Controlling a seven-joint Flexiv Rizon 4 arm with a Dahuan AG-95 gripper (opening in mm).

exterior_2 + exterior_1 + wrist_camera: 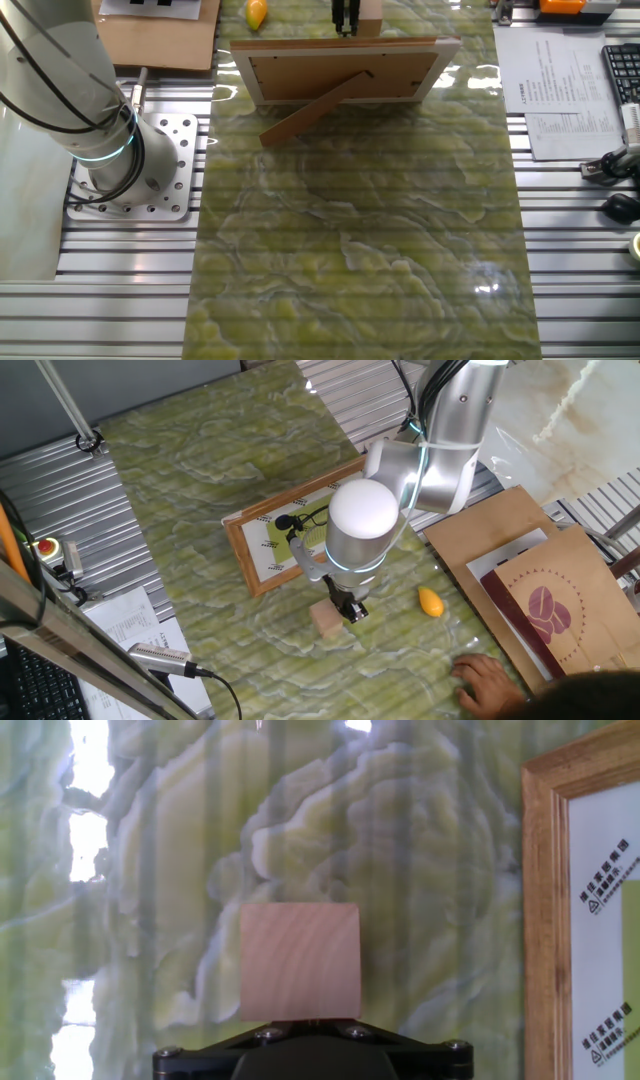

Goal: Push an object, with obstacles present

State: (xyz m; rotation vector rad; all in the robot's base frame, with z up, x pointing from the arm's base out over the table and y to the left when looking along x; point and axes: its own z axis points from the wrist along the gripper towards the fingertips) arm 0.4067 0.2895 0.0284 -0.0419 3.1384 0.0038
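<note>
Green-veined marble-patterned worktop lying on ribbed metal decking. The wooden block lies flat on the worktop, touching the tip of the fingers, which appear pressed together with nothing between them. The picture frame stands propped just beside the block, on the arm's side; the orange teardrop piece lies apart on the other side. Open worktop extends ahead of the block in the hand view. A person's hand rests at the worktop's near edge.
</note>
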